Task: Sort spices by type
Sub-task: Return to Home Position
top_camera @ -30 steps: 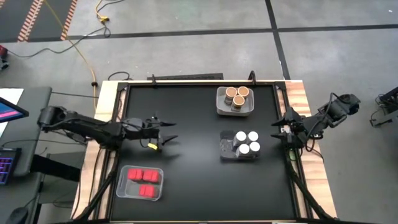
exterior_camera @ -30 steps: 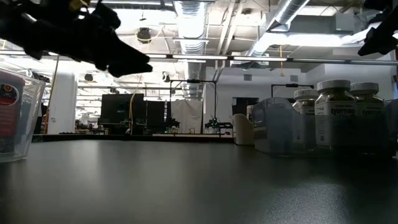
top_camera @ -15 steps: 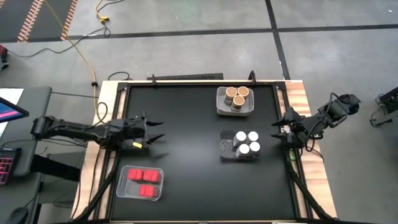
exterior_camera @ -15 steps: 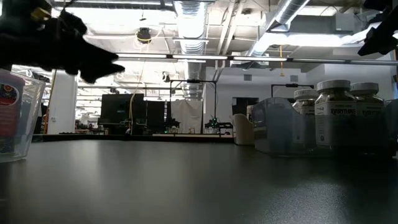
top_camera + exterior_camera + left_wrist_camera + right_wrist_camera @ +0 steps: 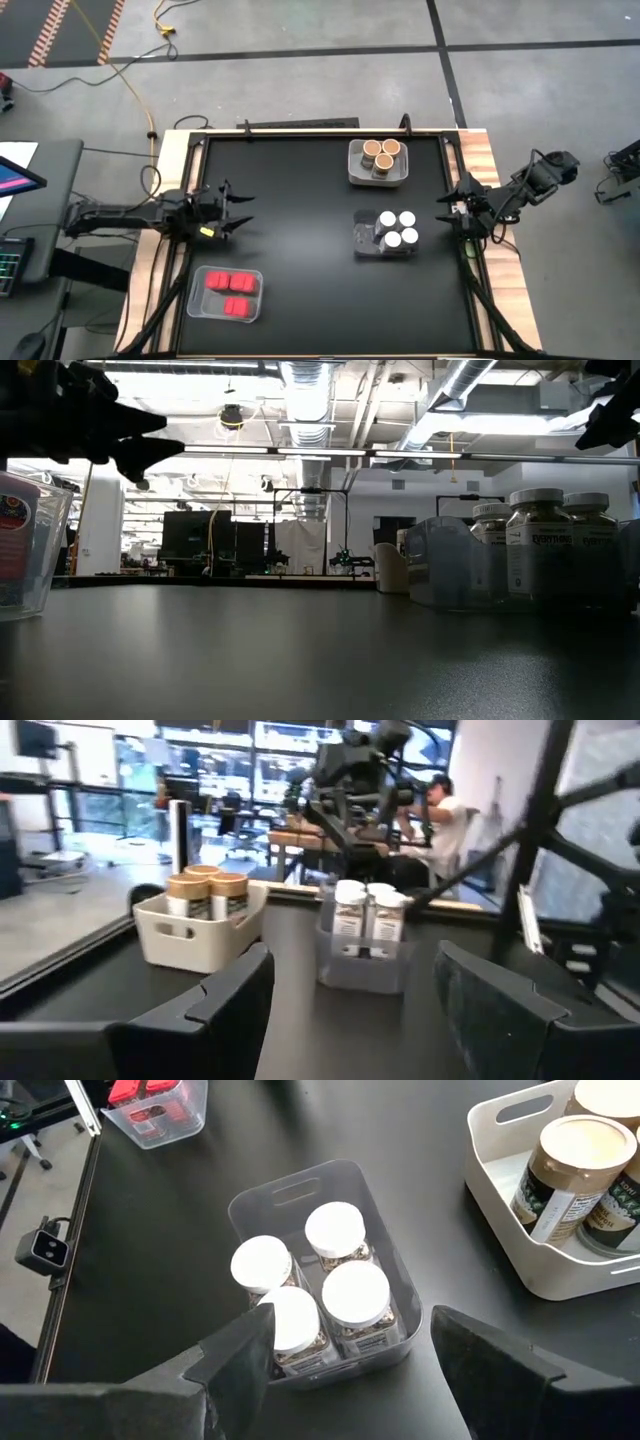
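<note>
Three red boxy spice containers (image 5: 231, 294) lie in a clear tray (image 5: 200, 303) at the near left. Several white-lidded jars (image 5: 397, 229) stand in a clear bin (image 5: 262, 1195) right of centre. Three brown cork-topped jars (image 5: 380, 154) stand in a white bin (image 5: 356, 172) at the far side. My left gripper (image 5: 237, 209) is open and empty above the table's left edge. My right gripper (image 5: 443, 211) is open and empty at the table's right edge, beside the white-lidded jars.
Wooden rails edge the black table at left (image 5: 170, 170) and right (image 5: 485, 160). The black mat between the bins and the red tray is bare (image 5: 300, 230). A person sits beyond the table in the left wrist view (image 5: 440, 805).
My left gripper has drawn back toward the table's left edge, staying open and empty. My right arm and all the containers have kept still.
</note>
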